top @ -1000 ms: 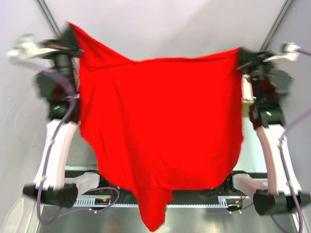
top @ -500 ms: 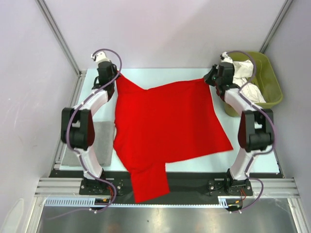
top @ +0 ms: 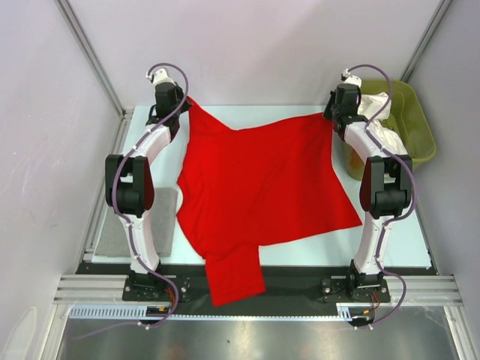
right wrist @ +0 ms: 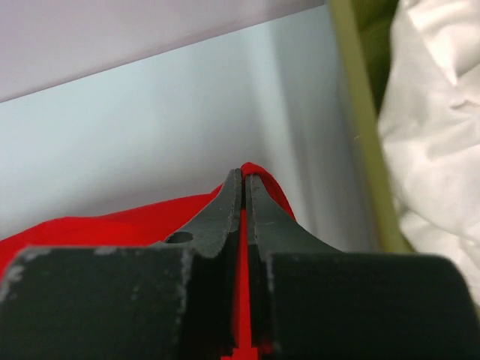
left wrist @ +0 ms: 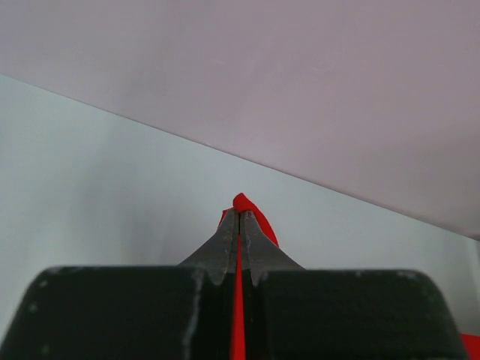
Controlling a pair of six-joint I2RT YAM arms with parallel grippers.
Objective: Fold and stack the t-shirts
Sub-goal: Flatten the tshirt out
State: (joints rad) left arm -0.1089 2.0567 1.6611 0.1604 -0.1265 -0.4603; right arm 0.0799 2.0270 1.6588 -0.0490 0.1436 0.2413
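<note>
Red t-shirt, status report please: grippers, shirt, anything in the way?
Left gripper shut on red t-shirt, far-left corner; right gripper shut on far-right corner. Shirt spread over table, sleeve past near edge. Nothing lies on it.

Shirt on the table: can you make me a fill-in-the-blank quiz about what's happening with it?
1. The shirt spread on the table is coloured ____.
2. The left gripper and right gripper are each ____ on a far corner of it.
3. The tub by the right gripper holds shirts coloured ____.
Missing words: red; shut; white.
</note>
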